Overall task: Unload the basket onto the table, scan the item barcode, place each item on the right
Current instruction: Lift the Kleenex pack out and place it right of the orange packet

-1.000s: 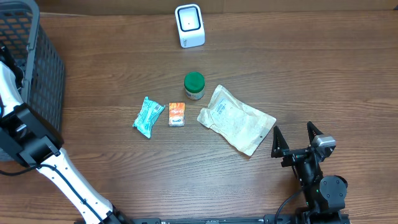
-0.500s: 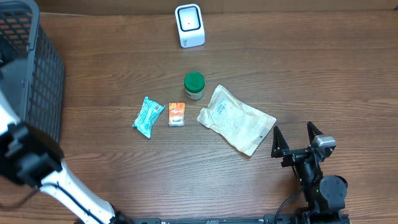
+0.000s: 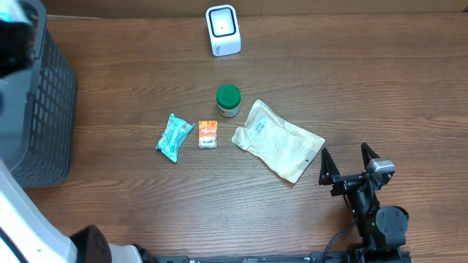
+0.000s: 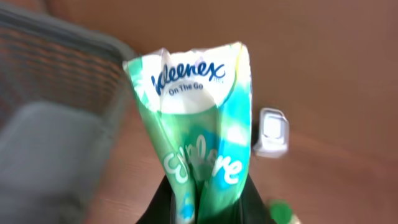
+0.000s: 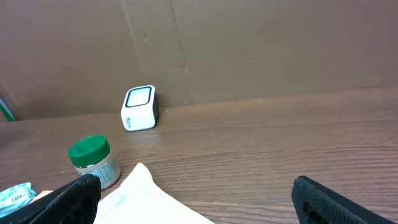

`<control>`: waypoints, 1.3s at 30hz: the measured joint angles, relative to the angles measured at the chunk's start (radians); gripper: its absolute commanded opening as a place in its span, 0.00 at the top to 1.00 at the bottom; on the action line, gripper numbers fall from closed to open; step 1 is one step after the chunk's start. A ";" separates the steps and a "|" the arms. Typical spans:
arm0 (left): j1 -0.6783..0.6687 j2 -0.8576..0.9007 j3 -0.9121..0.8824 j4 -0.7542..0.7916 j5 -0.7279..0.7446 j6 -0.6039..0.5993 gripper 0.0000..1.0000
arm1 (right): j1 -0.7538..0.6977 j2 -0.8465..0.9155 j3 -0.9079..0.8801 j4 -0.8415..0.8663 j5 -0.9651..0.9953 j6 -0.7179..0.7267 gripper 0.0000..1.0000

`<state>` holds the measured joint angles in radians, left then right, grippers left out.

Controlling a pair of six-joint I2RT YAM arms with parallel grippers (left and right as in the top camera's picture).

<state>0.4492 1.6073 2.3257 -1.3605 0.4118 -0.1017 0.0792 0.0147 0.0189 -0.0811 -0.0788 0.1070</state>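
The left gripper [image 4: 207, 210], pinching the tissue pack [image 4: 199, 112], has swung up by the basket [image 3: 51, 109], far from the scanner [image 3: 222, 30] it needs.

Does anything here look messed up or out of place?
Nothing is spilled or broken. The one odd sight is the tissue pack, pinched at its lower end in the left gripper so that it crumples. The pouch lies at a slant near the upright jar.

Scanner [image 3: 223, 30] stands at the table's [image 3: 365, 73] far edge, jar [image 3: 228, 101] in front of it. Pouch [image 3: 278, 139] lies nearer, right of the jar. Small packet [image 3: 208, 134] and tissue pack [image 3: 174, 136] lie left of the pouch, basket [image 3: 51, 95] far left.
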 measured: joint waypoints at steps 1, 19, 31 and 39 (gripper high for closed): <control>-0.030 -0.005 0.000 -0.035 0.003 0.010 0.96 | 0.000 0.000 0.000 -0.001 0.000 0.000 0.00; -0.673 0.203 -0.159 -0.289 -0.061 0.127 0.95 | 0.000 0.000 0.000 0.000 0.000 0.001 0.00; -0.855 0.209 -0.599 0.002 -0.160 -0.029 0.96 | 0.000 0.000 0.000 -0.001 0.000 0.000 0.00; -0.942 0.209 -0.864 0.286 -0.192 -0.183 0.96 | 0.000 0.000 0.000 0.000 0.000 0.000 0.00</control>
<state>-0.4931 1.8164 1.4616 -1.0748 0.2199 -0.2848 0.0792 0.0147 0.0189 -0.0814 -0.0788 0.1074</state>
